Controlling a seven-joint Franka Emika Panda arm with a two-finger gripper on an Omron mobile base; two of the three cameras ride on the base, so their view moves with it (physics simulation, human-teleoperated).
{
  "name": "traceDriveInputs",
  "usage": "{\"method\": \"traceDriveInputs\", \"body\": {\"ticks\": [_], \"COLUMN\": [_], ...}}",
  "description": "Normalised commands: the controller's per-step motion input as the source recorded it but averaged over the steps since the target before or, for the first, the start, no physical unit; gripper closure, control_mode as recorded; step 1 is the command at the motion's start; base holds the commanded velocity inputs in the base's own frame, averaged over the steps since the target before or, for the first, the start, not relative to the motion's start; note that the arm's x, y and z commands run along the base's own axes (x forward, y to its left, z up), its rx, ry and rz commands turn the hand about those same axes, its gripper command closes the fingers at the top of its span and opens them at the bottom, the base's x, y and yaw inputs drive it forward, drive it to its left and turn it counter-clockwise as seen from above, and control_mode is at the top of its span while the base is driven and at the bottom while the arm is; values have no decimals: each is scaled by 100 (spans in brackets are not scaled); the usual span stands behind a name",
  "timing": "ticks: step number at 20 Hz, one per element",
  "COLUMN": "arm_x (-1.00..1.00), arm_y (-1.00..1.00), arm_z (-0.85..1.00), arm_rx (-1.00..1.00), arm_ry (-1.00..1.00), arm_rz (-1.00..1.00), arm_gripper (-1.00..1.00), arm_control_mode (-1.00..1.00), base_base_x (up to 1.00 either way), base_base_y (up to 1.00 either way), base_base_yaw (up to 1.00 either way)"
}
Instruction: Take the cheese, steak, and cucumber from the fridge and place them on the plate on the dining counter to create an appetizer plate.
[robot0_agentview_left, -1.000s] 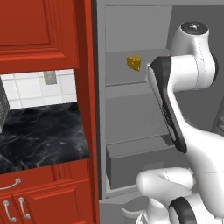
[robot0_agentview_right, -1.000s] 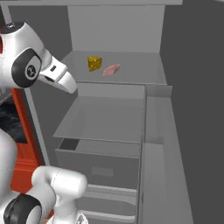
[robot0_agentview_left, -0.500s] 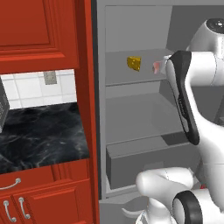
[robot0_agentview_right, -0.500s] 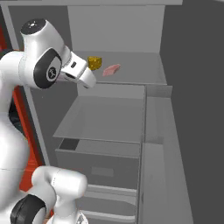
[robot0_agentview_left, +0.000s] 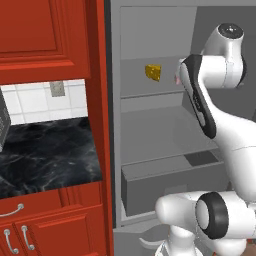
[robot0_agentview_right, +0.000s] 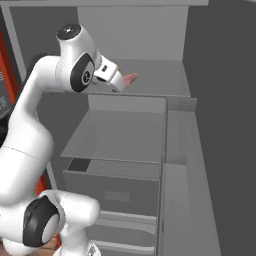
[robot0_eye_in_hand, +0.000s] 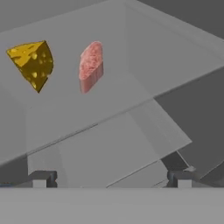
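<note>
The fridge (robot0_agentview_left: 160, 135) stands open. On its upper shelf (robot0_eye_in_hand: 109, 87) lie the yellow holed cheese (robot0_eye_in_hand: 33, 61) and, just to its right, the pinkish steak (robot0_eye_in_hand: 91, 64). My gripper (robot0_eye_in_hand: 111, 179) hovers in front of this shelf, short of both, open with nothing between its fingertips (robot0_eye_in_hand: 41, 178). In the left base view the cheese (robot0_agentview_left: 153, 72) sits about halfway back on the shelf and the steak (robot0_agentview_left: 176, 79) peeks out behind my forearm. From the right base view the steak (robot0_agentview_right: 131, 77) lies just past my hand, which hides the cheese. Cucumber, plate and dining counter are out of view.
Red cabinets (robot0_agentview_left: 50, 35) and a black marbled worktop (robot0_agentview_left: 50, 150) stand left of the fridge. Below the upper shelf are a bare middle shelf (robot0_agentview_right: 120, 135) and a grey drawer (robot0_agentview_right: 115, 190). The fridge's side wall (robot0_agentview_right: 220, 125) closes in the right.
My arm has swung up and into the fridge toward the upper shelf. The hand now covers the cheese in the right base view. Cheese and steak have not moved.
</note>
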Motion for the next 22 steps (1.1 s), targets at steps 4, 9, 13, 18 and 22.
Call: {"method": "traceDriveInputs", "body": {"ticks": [4, 9, 13, 18, 22], "arm_x": [81, 68, 58, 65, 64], "arm_y": [0, 0, 0, -4, -9], "arm_z": [-6, -18, -32, -26, -13], "arm_rx": [0, 0, 0, 0, 0], "arm_ry": [1, 2, 5, 5, 1], "arm_rz": [0, 0, 0, 0, 0], "arm_gripper": [-100, -100, -100, -100, -100], "arm_control_mode": [-100, -100, -100, -100, -100], "base_base_x": [0, 0, 0, 0, 0], "base_base_y": [0, 0, 0, 0, 0], "base_base_yaw": [0, 0, 0, 0, 0]}}
